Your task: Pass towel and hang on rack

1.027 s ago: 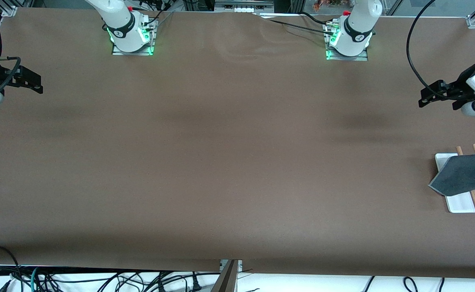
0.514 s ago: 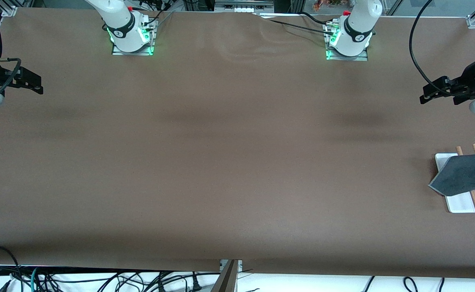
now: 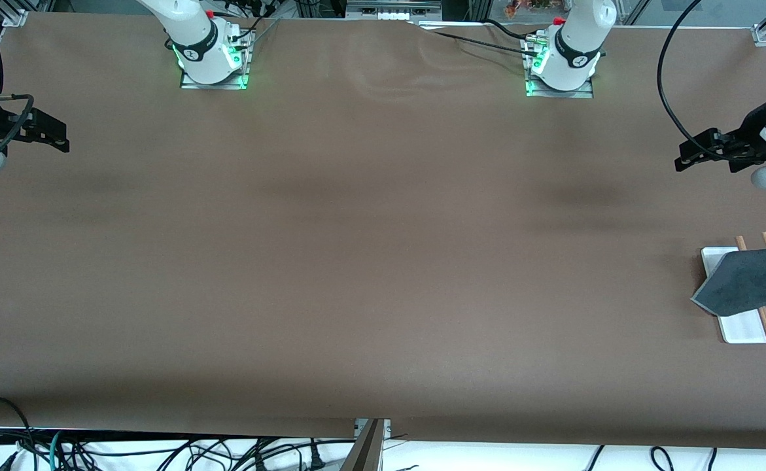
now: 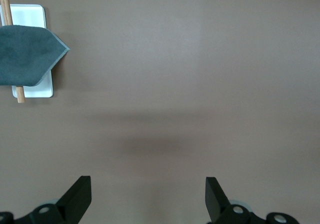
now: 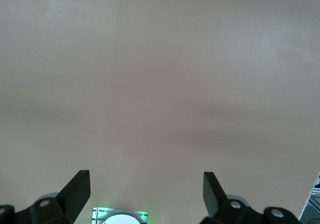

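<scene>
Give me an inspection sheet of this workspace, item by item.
Surface: brown table, faint wrinkles between the bases.
Job's things: towel draped over the rack, at the left arm's end.
Clutter: nothing seen.
Grippers: left gripper open, over bare table near the rack; right gripper open, over the right arm's end.
Cables: black cable loops to the left gripper; more below the table edge.
Surroundings: metal frame corners.

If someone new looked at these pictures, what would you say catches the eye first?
Probably the towel, a dark grey cloth draped over the rack at the left arm's end of the table. Next, both open, empty grippers: the left gripper over bare table near the rack, the right gripper waiting over the right arm's end.
</scene>
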